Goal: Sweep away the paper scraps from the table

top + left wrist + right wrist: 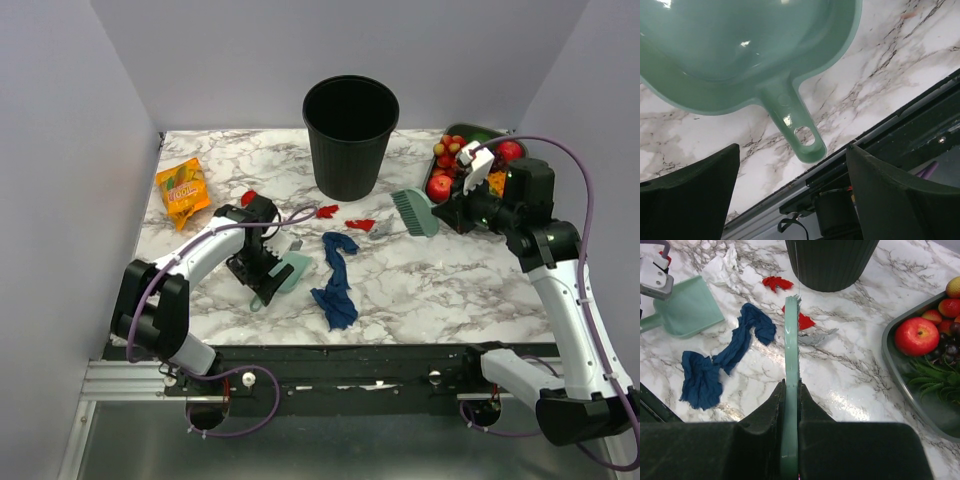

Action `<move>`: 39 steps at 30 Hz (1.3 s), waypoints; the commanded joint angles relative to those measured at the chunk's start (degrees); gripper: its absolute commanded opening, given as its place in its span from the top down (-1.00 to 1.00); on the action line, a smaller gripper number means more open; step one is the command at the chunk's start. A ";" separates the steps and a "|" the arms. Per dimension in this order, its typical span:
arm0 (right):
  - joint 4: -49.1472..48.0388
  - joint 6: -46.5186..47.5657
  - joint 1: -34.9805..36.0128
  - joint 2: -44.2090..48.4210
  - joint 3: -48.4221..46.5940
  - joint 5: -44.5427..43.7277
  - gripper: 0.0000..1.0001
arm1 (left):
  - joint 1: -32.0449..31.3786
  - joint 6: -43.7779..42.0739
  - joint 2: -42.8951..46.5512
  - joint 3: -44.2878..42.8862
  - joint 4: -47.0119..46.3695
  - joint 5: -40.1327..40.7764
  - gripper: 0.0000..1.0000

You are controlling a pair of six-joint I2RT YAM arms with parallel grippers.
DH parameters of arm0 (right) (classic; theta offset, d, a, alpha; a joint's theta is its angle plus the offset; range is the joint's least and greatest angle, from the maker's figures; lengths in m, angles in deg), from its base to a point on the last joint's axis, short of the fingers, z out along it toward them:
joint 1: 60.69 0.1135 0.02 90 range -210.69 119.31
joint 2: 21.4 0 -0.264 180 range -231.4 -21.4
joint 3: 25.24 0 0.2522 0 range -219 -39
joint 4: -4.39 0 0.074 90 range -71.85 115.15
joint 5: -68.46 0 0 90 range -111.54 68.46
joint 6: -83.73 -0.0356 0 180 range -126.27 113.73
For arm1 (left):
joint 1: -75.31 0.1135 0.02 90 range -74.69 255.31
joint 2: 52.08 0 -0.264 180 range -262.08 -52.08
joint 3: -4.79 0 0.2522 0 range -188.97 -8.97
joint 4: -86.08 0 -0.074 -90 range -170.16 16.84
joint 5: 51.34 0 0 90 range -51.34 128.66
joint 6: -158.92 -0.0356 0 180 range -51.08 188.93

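Red paper scraps lie on the marble table [450,290]: one [326,211] and another [360,224] in front of the bin, a third [248,197] by the left arm. Two show in the right wrist view [777,282] [805,321]. My right gripper [452,212] [791,390] is shut on a teal brush [413,212] [791,340], held right of the scraps. My left gripper [262,264] [792,200] is open over the handle [795,127] of the teal dustpan [288,272] [740,45], fingers apart and not touching it.
A black bin [350,130] stands at the back centre. A dark blue cloth [337,280] lies mid-table beside the dustpan. An orange snack packet [182,190] is at the left. A fruit tray [487,131] sits at the back right. Crumpled white paper [725,267] lies near the dustpan.
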 commanded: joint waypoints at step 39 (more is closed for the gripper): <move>-2.60 0.92 -0.34 -2.14 0.87 -0.05 0.99 | -1.85 -10.42 -0.42 5.32 -4.59 7.44 0.00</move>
